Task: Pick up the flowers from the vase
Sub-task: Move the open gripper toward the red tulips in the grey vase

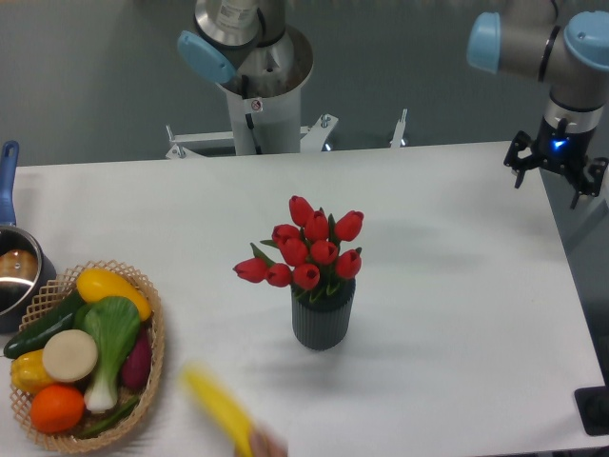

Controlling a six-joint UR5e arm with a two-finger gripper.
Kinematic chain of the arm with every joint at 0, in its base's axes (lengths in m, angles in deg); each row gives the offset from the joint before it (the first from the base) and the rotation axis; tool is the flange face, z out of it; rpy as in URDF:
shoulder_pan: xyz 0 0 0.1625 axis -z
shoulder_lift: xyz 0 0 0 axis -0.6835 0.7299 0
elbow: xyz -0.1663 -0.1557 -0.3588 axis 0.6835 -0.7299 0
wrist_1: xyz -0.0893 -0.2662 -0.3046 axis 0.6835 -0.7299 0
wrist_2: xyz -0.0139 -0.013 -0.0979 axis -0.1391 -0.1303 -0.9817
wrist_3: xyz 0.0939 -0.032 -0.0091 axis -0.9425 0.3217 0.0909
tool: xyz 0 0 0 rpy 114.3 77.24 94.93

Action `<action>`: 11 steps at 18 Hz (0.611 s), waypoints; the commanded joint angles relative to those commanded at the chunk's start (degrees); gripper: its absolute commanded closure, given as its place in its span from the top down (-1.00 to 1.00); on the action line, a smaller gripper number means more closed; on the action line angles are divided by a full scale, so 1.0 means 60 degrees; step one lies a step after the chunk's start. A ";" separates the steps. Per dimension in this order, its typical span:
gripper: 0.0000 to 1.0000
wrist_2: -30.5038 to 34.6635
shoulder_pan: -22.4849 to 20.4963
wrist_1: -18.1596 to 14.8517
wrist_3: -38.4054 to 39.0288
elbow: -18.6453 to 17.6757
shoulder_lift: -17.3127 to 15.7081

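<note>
At the middle of the table (pixel 457 286) the flowers (pixel 306 248) are seen upright in the vase (pixel 322 319) — nothing is lifted yet. The end effector (pixel 557 181) hangs well apart at the far right edge, fingers spread, nothing grasped — approach, grip and lift are all left.

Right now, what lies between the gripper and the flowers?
Only bare white table lies between the gripper and the flowers, in the fixed camera view.

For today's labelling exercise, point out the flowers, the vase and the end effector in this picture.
flowers (pixel 306 246): fixed camera view, on a red bud in the middle of the bunch.
vase (pixel 322 320): fixed camera view, on its ribbed front wall.
end effector (pixel 557 175): fixed camera view, between its dark fingers at the table's far right edge.
</note>
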State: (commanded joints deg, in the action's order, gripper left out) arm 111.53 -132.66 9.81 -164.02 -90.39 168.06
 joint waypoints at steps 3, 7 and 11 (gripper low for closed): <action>1.00 -0.0029 0.0015 0.0015 -0.0029 -0.0235 -0.0263; 1.00 -0.1284 -0.0160 0.0233 0.0000 -0.0761 -0.0249; 1.00 -0.3262 -0.0702 0.0732 0.0073 -0.1597 -0.0527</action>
State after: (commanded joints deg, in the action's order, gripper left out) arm 91.96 -136.88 14.21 -163.58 -99.97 164.90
